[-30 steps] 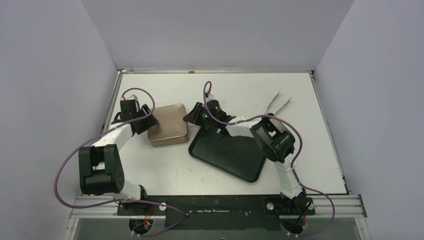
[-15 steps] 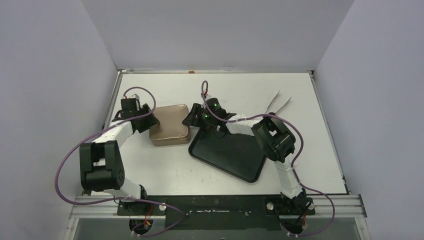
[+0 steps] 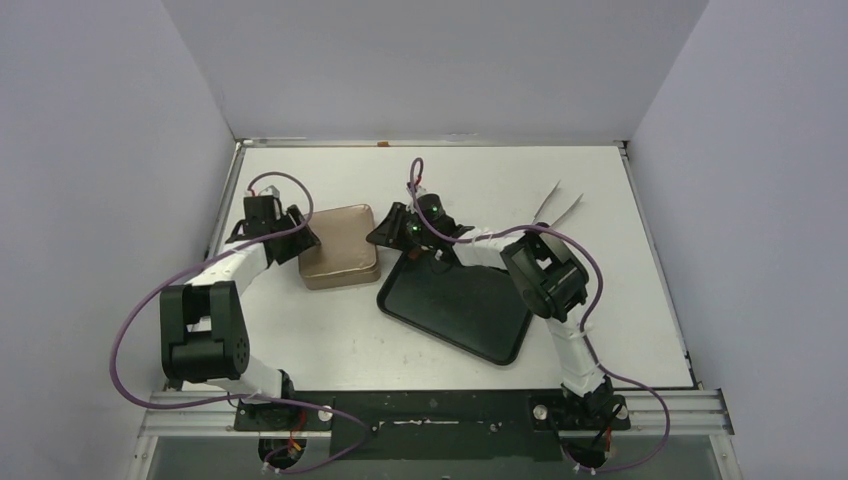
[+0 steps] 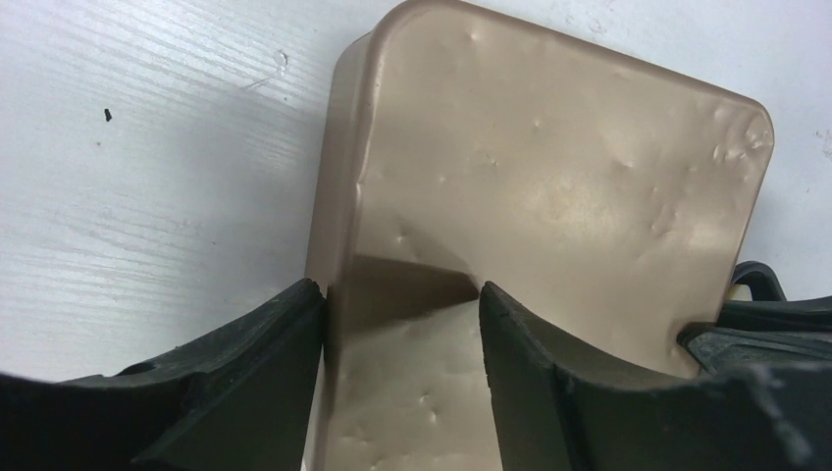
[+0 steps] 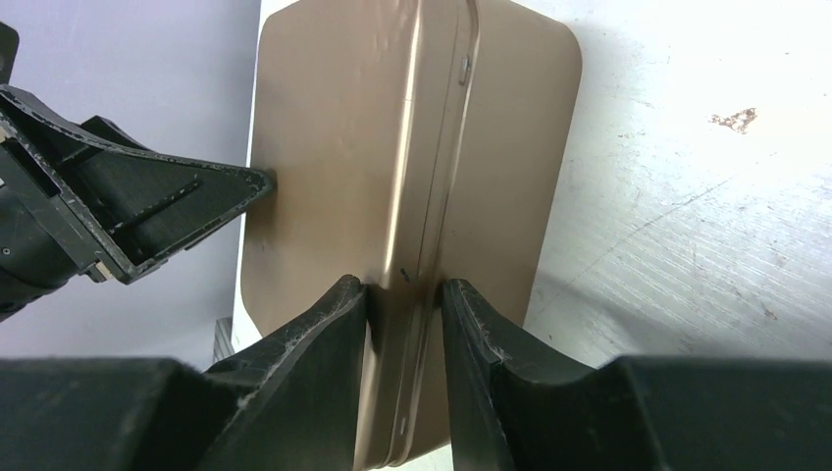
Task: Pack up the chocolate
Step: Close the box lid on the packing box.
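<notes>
The chocolate is out of view. The square gold-brown tin lies closed on the white table, its dented lid filling the left wrist view. My left gripper straddles the tin's left edge. In its own view this gripper stands open, one finger against the side wall, the other over the lid. My right gripper is at the tin's right edge. There the right gripper is shut on the tin's rim ridge.
An empty black tray lies slanted just right of the tin, under the right arm. Two thin pale strips lie at the back right. Side walls close in the table on the left, far and right sides.
The right gripper edged left towards the tin and came back a little. The left gripper and the tin have hardly moved.
</notes>
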